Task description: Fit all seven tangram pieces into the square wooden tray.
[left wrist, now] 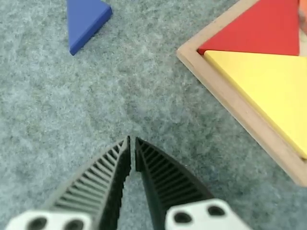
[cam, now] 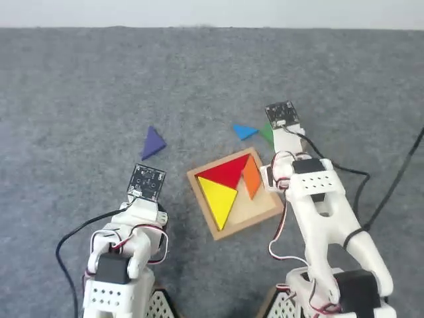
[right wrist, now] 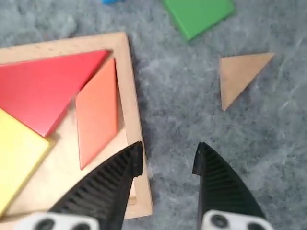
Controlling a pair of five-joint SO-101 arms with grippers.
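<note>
Wooden tray (cam: 203,207) sits on the grey felt table (cam: 79,99) between the 2 arms, turned corner-on. 3 pieces are in it: red triangle (cam: 225,171) and yellow triangle (cam: 218,197) side by side, short edges touching, and an orange parallelogram (right wrist: 98,112) next to the red one, along the tray wall nearest the right arm. Bare wood shows in the rest of the tray.

4 pieces lie loose on the table: dark blue triangle (cam: 154,142) beyond the left arm, well apart from the tray; small blue triangle (cam: 244,132) and green piece (right wrist: 196,14) just beyond the tray's far corner; tan triangle (right wrist: 240,74) near the green piece.

Left gripper (left wrist: 132,142) is low over bare felt beside the tray, fingers clenched together, nothing between them. Right gripper (right wrist: 168,153) is at the tray's outer rim, fingers released and empty, 1 over the rim and 1 over felt.
</note>
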